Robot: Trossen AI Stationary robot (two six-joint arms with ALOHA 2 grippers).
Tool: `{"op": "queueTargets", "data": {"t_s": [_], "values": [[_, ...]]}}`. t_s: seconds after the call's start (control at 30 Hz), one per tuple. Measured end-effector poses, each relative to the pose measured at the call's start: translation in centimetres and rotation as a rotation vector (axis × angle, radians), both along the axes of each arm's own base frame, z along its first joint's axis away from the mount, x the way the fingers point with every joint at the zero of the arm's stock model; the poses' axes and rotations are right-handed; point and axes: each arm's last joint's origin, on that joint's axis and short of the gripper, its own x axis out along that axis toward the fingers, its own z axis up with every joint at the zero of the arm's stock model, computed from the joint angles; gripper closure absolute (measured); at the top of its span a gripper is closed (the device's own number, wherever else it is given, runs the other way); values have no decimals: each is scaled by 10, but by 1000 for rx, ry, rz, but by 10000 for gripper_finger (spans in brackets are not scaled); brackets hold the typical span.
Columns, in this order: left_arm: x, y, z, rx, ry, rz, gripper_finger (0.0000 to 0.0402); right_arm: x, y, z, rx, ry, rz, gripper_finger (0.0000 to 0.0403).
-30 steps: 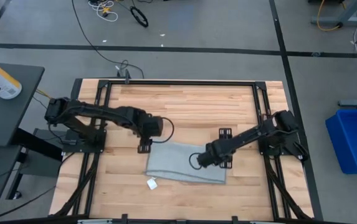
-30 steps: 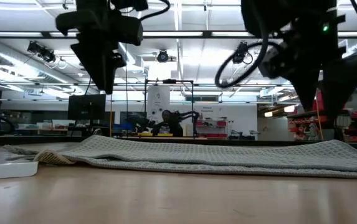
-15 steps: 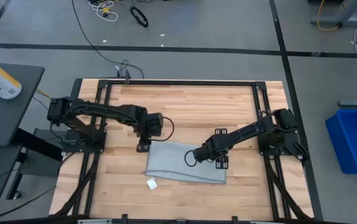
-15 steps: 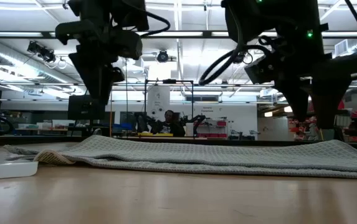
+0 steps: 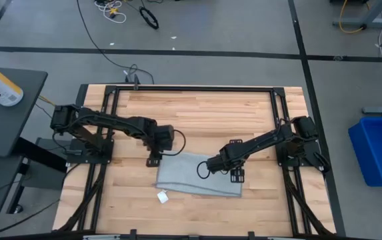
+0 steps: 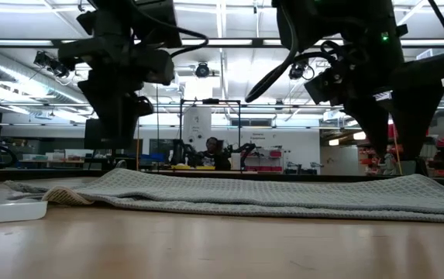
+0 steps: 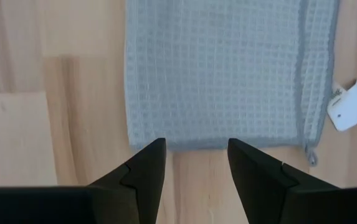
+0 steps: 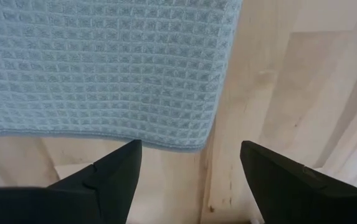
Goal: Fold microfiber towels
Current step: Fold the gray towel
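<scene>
Near the front middle of the wooden table (image 5: 197, 110) we see the grey-blue towel (image 5: 189, 175) lying flat, folded into a rectangle, its small white tag (image 5: 163, 197) just off its front left corner. Our left gripper (image 5: 153, 160) hangs over the towel's back left corner, fingers spread; our right gripper (image 5: 236, 176) hangs over its right edge, fingers (image 8: 113, 180) likewise spread wide, neither holding anything.

Legible text: none. Small white tag (image 7: 349, 106) beside light grey-blue waffle-textured cloth (image 7: 215, 68): blank. Far-wall signs at 12 o'clock, low view: unreadable.
</scene>
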Motion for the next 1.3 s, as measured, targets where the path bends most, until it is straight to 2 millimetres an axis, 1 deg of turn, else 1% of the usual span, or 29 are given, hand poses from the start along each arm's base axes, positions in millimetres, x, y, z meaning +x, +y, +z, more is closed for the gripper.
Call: {"op": "queueTargets", "data": {"t_s": [0.23,0.37,0.53,0.7,0.83,1.07,1.3], "values": [[7,15,-16,-17,39,42,218,1,-2,0,7,2,-8,129],[10,17,-25,-30,62,28,218,1,-2,0,20,5,-10,127],[13,18,-29,-56,61,25,218,-1,-2,-3,26,10,-4,119],[13,20,-35,-60,89,31,218,-2,-8,-8,25,25,-12,127],[14,21,-34,-54,69,24,218,-4,-14,-14,29,33,-17,129],[14,24,-34,-53,65,27,218,-10,-27,-33,66,35,-31,119],[15,25,-33,-67,51,24,218,-10,-31,-42,120,8,-27,136]]}}
